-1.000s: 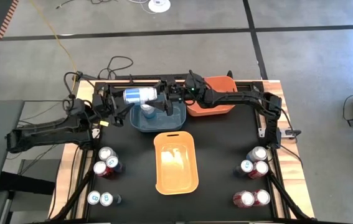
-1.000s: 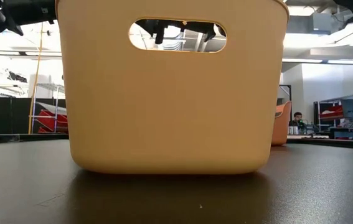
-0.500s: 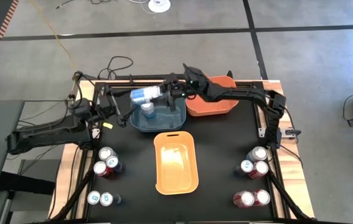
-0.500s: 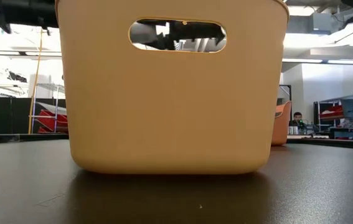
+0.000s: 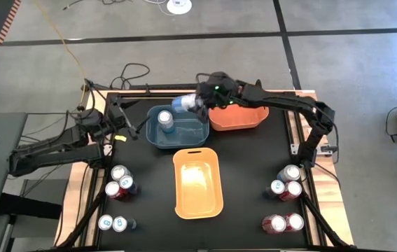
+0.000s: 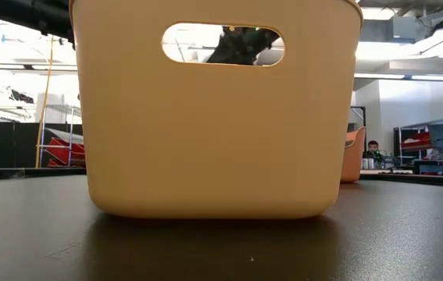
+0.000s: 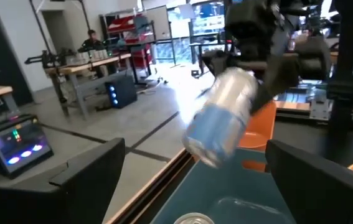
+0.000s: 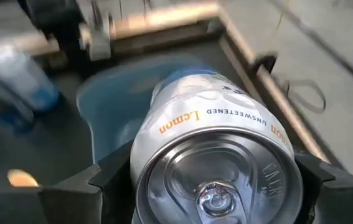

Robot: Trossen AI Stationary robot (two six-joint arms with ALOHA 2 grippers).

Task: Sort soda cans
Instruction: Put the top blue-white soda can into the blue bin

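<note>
My right gripper [image 5: 192, 105] is shut on a light blue-and-silver soda can [image 5: 183, 105], held in the air over the far right part of the blue bin [image 5: 149, 136]. Another blue can [image 5: 165, 120] stands upright in that bin. My left gripper [image 5: 131, 122] stands open and level just left of the blue bin, with nothing between its fingers. It faces the held can [image 7: 223, 118]. More soda cans stand in small groups at the near left [image 5: 121, 180] and near right [image 5: 288, 180]. My right gripper pinches the can's side wall [image 8: 140, 155] between its two fingers [image 8: 70, 193], one on either side, close to the can's top end. It comes from the table's right, slanting down. The can's silver top [image 8: 216, 186] faces the wrist. The can hangs tilted, clear of the blue bin.
An orange bin [image 5: 251, 126] sits right of the blue bin at the far edge. A yellow bin [image 5: 198, 199] lies in the table's middle and fills the low view [image 6: 217, 156]. Red and white cans stand at the near corners [image 5: 112, 223] [image 5: 282, 223].
The can lay between both grippers over the blue bin. My right gripper has carried it toward the table's right and tipped downward, so the can has turned with it. My left gripper stands apart from the can now and has drawn back a little toward the table's left.
</note>
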